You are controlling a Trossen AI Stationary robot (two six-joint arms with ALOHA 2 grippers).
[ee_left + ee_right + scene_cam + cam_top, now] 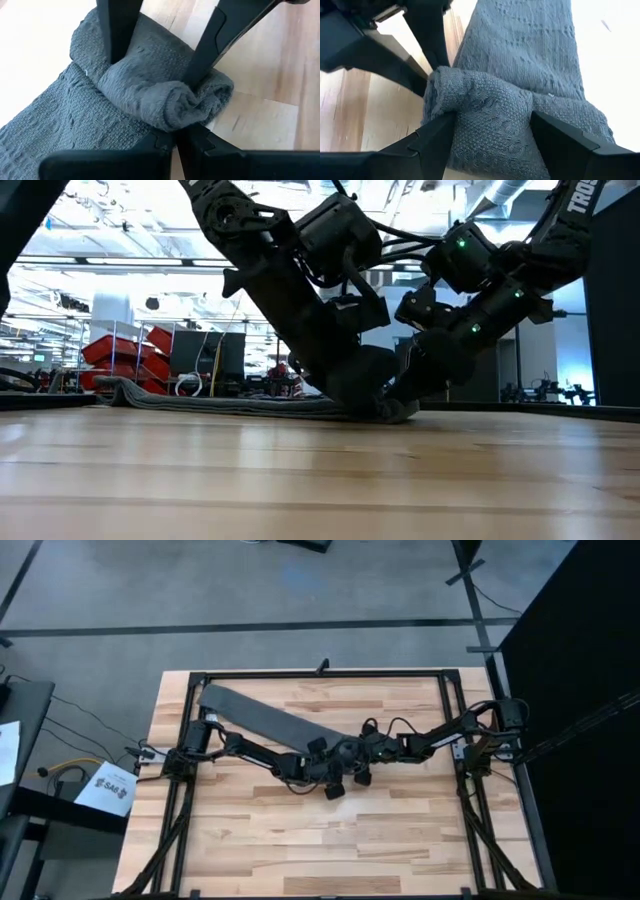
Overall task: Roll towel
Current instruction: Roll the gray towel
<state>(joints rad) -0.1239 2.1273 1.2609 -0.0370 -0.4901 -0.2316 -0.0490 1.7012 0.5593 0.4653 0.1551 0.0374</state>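
Both the left claw [177, 134] and right claw [492, 132] clench the towel [262, 714] roll on the desk [300, 850], which could loosen if their pressure becomes uneven.

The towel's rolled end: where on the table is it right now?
In the high view the towel runs diagonally from the table's far left corner toward the middle; its rolled end sits there, between the left gripper and right gripper.

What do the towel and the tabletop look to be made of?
The towel: soft dark grey woven cloth, matte, with a waffle-like textured weave; probably cotton or microfibre, can't tell which. The tabletop: light wood, apparently butcher-block planks, judging by the visible grain and joined strips, with a smooth finish.
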